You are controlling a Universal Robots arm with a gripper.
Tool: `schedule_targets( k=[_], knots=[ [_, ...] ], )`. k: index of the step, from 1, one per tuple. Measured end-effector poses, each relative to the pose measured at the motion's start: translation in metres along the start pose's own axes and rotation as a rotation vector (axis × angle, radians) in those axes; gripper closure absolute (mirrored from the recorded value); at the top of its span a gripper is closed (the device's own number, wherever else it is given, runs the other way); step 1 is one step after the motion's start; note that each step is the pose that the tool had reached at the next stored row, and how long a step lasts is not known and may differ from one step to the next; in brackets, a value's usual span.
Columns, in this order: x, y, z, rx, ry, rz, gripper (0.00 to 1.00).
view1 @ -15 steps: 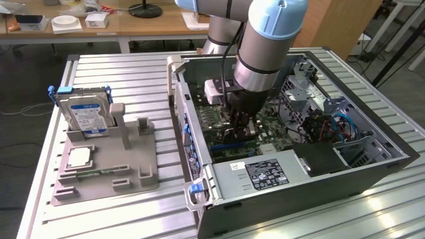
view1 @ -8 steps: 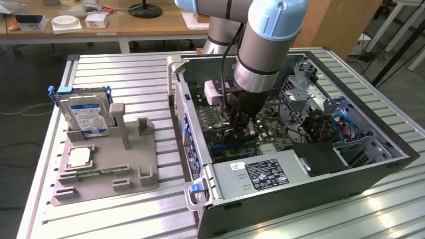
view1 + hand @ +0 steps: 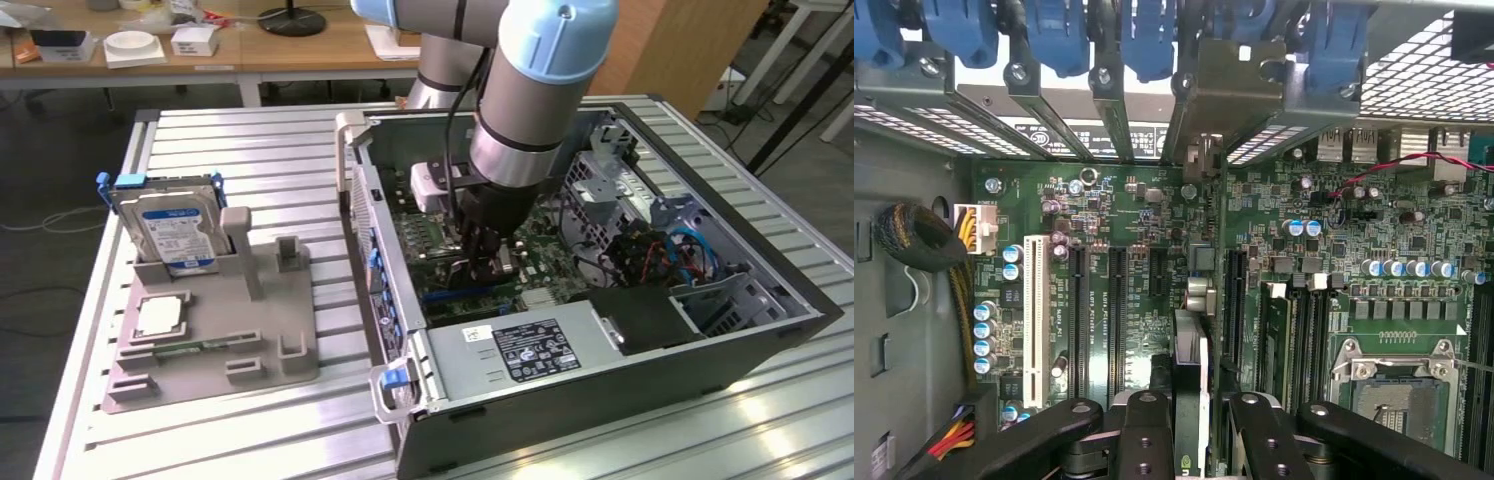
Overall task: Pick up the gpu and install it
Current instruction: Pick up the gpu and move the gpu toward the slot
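My gripper [image 3: 477, 258] reaches down into the open computer case [image 3: 747, 340], just above the green motherboard [image 3: 534, 240]. In the wrist view the gpu [image 3: 1190, 345] appears edge-on as a thin card clamped between my black fingers [image 3: 1144, 430]. It stands upright over the motherboard [image 3: 1124, 200] between two long dark expansion slots. Its silvery end bracket [image 3: 1219, 100] sits against the case's rear wall, among the blue slot latches [image 3: 1054, 35]. The gripper [image 3: 1194, 405] is shut on the card.
Beside the case at the exterior view's left, a grey holder [image 3: 214, 340] carries a blue-labelled hard drive [image 3: 174, 230], a processor chip [image 3: 158, 315] and a memory stick [image 3: 200, 347]. Inside the case are a power supply [image 3: 534, 345], loose cables [image 3: 667, 250] and a processor socket [image 3: 1394, 385].
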State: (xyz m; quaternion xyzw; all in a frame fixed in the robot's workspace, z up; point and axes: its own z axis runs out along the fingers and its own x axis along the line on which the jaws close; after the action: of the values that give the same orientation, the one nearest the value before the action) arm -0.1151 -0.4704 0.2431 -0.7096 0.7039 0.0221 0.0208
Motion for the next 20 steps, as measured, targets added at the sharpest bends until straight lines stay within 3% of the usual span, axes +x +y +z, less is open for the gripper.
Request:
schedule_targets(
  k=[20],
  knots=[
    [0.0003, 0.0, 0.0034, 0.0, -0.001, 0.0, 0.73]
  ],
)
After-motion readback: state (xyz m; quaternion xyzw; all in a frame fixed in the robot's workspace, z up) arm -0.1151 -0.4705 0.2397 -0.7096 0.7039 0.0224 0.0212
